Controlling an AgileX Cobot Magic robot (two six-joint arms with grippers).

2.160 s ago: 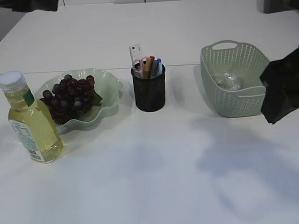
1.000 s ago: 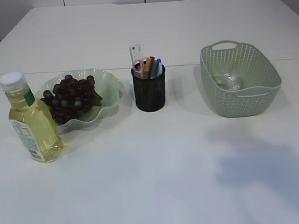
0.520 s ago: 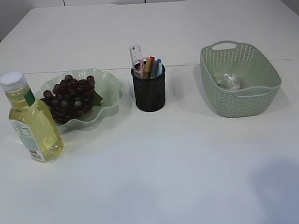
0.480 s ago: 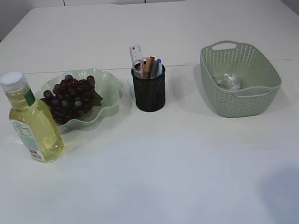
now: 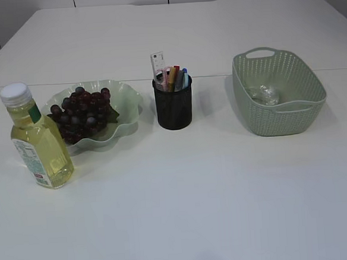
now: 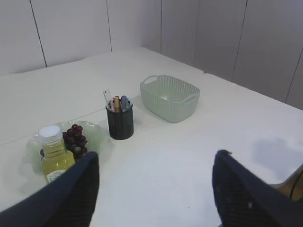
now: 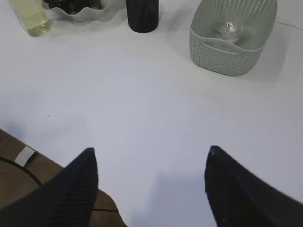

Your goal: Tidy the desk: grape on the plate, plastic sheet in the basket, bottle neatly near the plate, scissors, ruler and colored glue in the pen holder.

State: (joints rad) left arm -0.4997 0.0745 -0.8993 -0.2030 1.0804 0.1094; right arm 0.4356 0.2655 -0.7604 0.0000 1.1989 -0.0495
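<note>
Desk from my station: every item sits in its place, and both grippers hang spread apart over bare table.

Largest first, I see the white table (image 5: 185, 212), then the green basket (image 5: 303, 112) at the right with the crumpled plastic sheet (image 5: 265, 94) lying inside it. At the left is the wavy green plate (image 5: 127, 103) holding the grape (image 5: 80, 115) bunch, and the bottle (image 5: 37, 142) stands upright just beside the plate's near left edge. The black pen holder (image 5: 173, 106) stands between plate and basket, with the ruler (image 5: 157, 62) and coloured sticks poking out; I can pick out the scissors. My left gripper (image 6: 154, 194) and right gripper (image 7: 149, 189) are both released, fingers wide apart, holding nothing, well apart from every object.
</note>
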